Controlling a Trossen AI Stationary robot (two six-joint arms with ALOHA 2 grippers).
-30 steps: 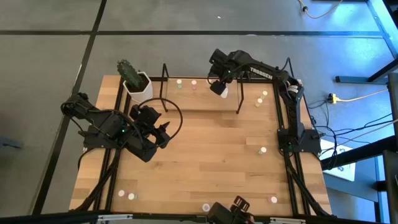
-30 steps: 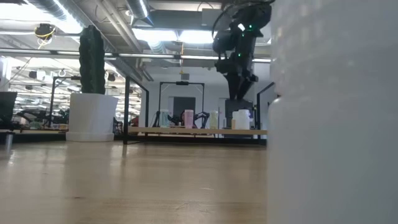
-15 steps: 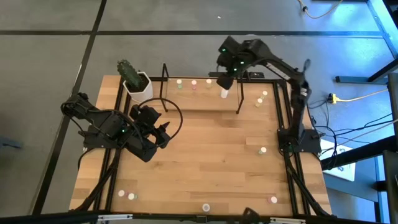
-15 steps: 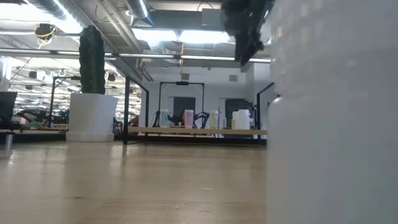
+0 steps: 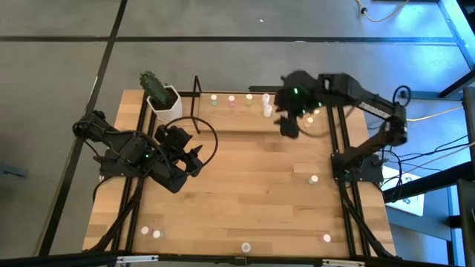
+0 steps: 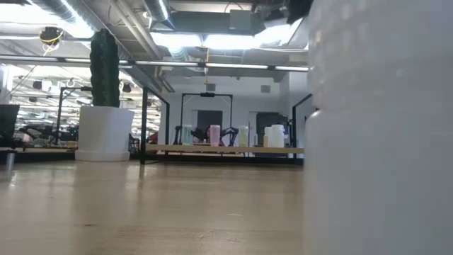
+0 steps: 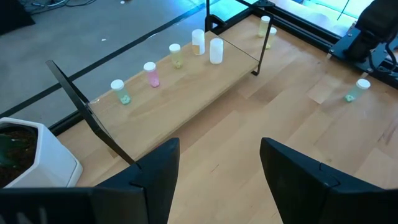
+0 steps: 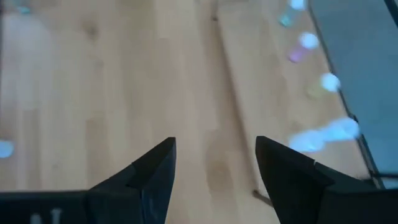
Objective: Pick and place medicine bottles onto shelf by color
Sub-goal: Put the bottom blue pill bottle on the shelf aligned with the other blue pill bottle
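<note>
the right tool (image 5: 288, 126) has come away from the shelf (image 5: 223, 111) — half a second ago it hung over the far end of the row, now it sits out over the bare bench (image 5: 252, 185) just in front of the shelf's right end loop, fingers spread and holding nothing. two white bottles (image 5: 266, 104) stand close together at that end of the shelf, so the white placement looks finished and the arm is probably free to fetch another.

the shelf's wooden floor carries a row by colour: a green bottle (image 7: 120, 91), a pink bottle (image 7: 150, 73), a yellow bottle (image 7: 175, 55), then the white pair. the white cactus pot (image 5: 165, 102) stands just off the shelf's left end.

bottles not yet shelved: two yellowish ones (image 5: 312, 116) beside the right rail, one green bottle (image 5: 313, 179) further forward on the right, and a few along the near edge (image 5: 151, 232) of the bench.

the left tool (image 5: 194, 157) waits over the left half of the bench — fingers apart, empty.
</note>
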